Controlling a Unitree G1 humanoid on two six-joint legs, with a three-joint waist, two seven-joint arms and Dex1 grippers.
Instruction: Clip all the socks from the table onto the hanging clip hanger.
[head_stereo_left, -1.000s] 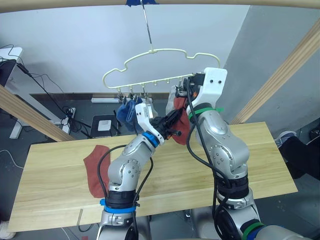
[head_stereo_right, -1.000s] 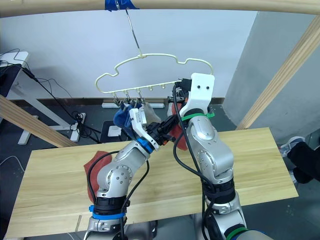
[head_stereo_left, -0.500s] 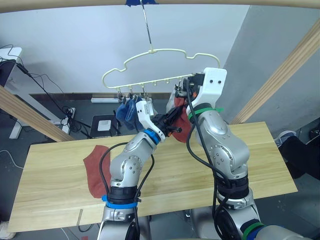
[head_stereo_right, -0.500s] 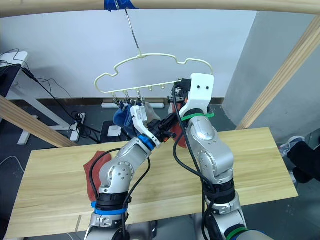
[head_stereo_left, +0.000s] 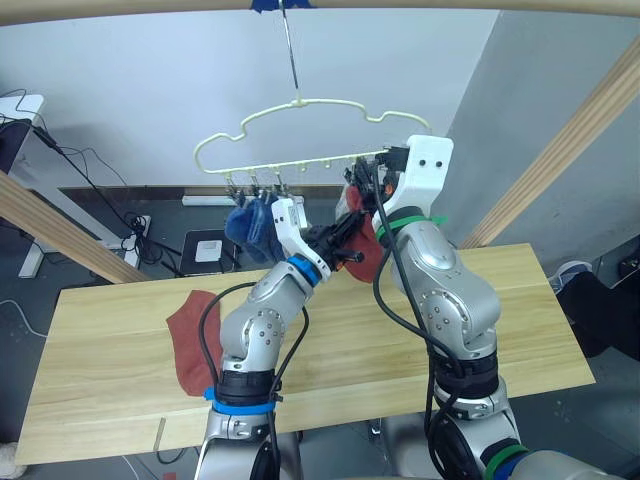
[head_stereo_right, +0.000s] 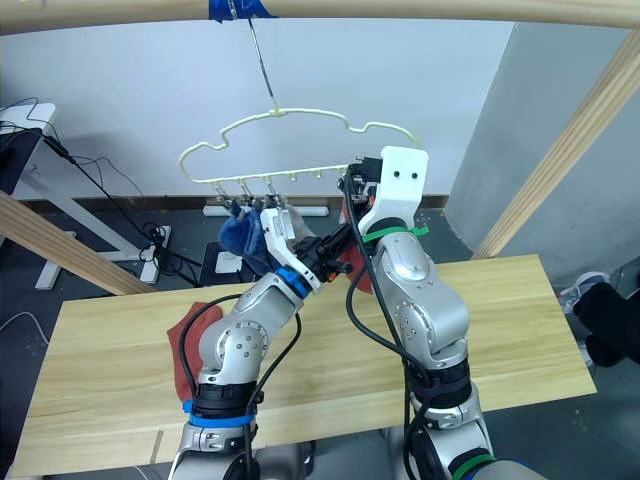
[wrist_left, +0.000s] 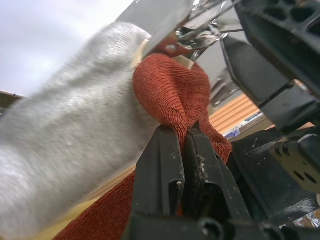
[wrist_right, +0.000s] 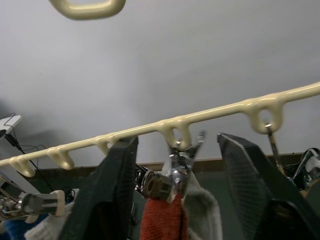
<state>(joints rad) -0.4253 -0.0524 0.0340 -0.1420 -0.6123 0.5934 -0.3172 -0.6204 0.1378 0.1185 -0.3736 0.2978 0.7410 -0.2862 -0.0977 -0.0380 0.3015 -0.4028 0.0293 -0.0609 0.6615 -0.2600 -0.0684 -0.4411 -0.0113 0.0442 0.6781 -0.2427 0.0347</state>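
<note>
The pale yellow clip hanger (head_stereo_left: 300, 135) hangs by its metal hook from a wooden pole (head_stereo_left: 130, 6) wrapped with blue tape, above the far edge of the table (head_stereo_left: 120, 370). Two blue socks (head_stereo_left: 250, 225) hang from clips near its left end, and a grey sock (wrist_left: 70, 150) hangs next to them toward the middle. The left gripper (wrist_left: 182, 145) is raised just under the hanger's lower bar, its two black fingers pressed together on a fold of a rust-red sock (wrist_left: 172, 97), which bunches up above the fingertips and trails down below them. In the left wrist view the top of that red sock sits right at a metal clip (wrist_left: 195, 37), touching the grey sock beside it. The right gripper (wrist_right: 175, 165) is up at the same spot, its fingers spread wide apart on either side of a metal clip (wrist_right: 177, 165) that dangles from a loop in the hanger's bar; red fabric (wrist_right: 160, 220) and a bit of grey fabric hang directly below that clip's jaws. Whether the clip has closed on the sock cannot be told. A second rust-red sock (head_stereo_left: 190, 340) lies flat on the left part of the table, right beside the left arm.
</note>
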